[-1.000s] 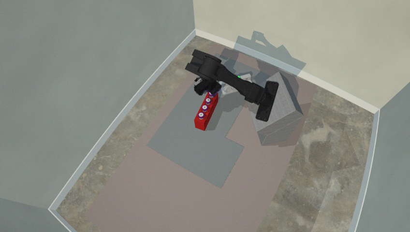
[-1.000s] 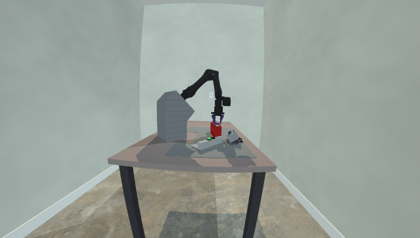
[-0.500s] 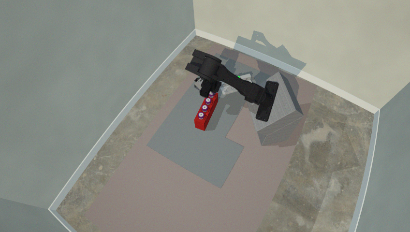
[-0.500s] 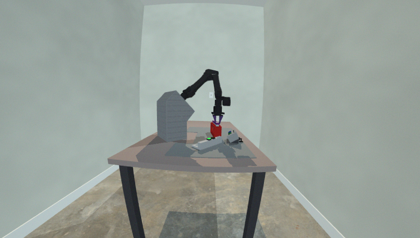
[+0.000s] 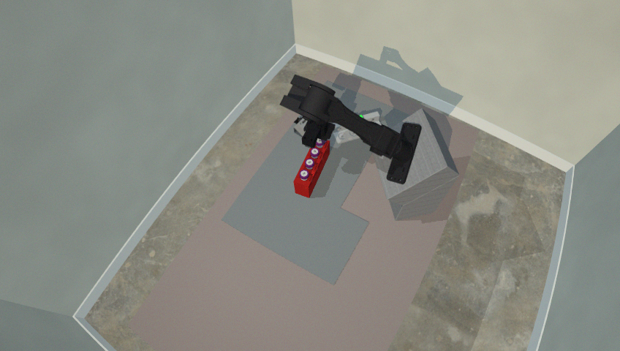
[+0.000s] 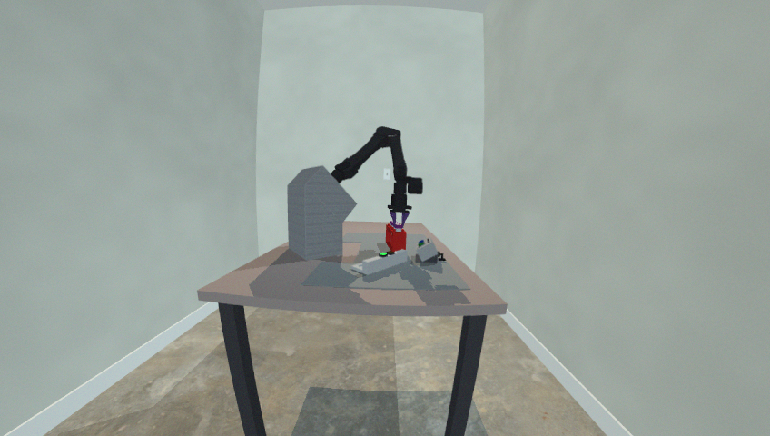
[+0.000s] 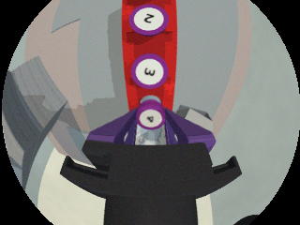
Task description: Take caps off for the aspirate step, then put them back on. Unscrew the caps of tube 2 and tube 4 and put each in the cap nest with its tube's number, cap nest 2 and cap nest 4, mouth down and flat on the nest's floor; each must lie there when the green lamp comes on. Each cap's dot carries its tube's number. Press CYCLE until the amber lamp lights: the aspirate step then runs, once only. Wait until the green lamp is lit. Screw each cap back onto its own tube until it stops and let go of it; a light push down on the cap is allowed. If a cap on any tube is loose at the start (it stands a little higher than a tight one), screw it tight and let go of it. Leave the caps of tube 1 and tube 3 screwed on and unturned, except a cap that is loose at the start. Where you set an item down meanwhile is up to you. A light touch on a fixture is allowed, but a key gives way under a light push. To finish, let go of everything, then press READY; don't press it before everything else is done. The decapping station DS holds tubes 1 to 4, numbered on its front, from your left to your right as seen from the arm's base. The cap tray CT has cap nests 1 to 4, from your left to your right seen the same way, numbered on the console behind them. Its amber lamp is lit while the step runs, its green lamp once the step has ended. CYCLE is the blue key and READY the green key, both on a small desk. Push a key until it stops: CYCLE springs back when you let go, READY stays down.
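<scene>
The red decapping station (image 5: 301, 189) (image 6: 395, 240) (image 7: 166, 44) holds tubes with purple-rimmed white caps. Cap 1 (image 5: 303, 174), cap 2 (image 5: 309, 163) (image 7: 148, 20) and cap 3 (image 5: 314, 152) (image 7: 149, 71) sit on their tubes. My gripper (image 6: 399, 224) (image 7: 150, 115) points down at the station's far end, shut on cap 4 (image 5: 319, 142) (image 7: 150, 118), one purple finger on either side. A grey, glassy rim shows just beyond this cap in the wrist view; how tight it sits cannot be told. The green lamp (image 5: 360, 116) (image 6: 382, 253) is lit. No purple cap shows in the visible part of the cap tray (image 6: 380, 264).
The small key desk (image 6: 427, 250) (image 7: 199, 119) stands beside the tray; its blue key (image 6: 420, 242) shows in the exterior view. A large grey block (image 5: 424, 159) (image 6: 316, 215) stands near the arm's base. The arm covers parts of the tray and desk in the top view.
</scene>
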You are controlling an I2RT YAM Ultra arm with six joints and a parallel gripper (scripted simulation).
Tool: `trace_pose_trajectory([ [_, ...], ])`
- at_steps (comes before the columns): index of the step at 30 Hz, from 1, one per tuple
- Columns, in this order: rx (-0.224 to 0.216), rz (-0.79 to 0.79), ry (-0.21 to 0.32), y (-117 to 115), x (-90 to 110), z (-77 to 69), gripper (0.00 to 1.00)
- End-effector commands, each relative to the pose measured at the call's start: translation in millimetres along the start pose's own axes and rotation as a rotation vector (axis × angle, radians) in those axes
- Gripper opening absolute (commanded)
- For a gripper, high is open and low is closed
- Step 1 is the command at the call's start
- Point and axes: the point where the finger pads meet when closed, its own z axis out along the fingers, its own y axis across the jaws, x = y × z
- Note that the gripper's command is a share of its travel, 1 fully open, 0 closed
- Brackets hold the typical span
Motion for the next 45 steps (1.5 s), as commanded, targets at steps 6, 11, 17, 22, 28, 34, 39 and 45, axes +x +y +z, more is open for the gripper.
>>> trace_pose_trajectory([
  [6, 0.01, 0.378, 0.002, -2.5, 1.6, -2.4, 0.0],
  [11, 0.01, 0.628, 0.001, -2.5, 1.6, -2.3, 0.0],
  [17, 0.011, 0.828, 0.0, -2.5, 1.6, -2.1, 0.0],
  [22, 0.011, 1.078, -0.001, -2.5, 1.7, -2.0, 0.0],
  [28, 0.011, 1.378, -0.003, -2.5, 1.7, -1.8, 0.0],
  [34, 0.011, 1.578, -0.004, -2.5, 1.7, -1.7, 0.0],
  [39, 0.011, 1.828, -0.006, -2.5, 1.7, -1.6, 0.0],
  [45, 0.01, 2.128, -0.008, -2.5, 1.7, -1.4, 0.0],
])
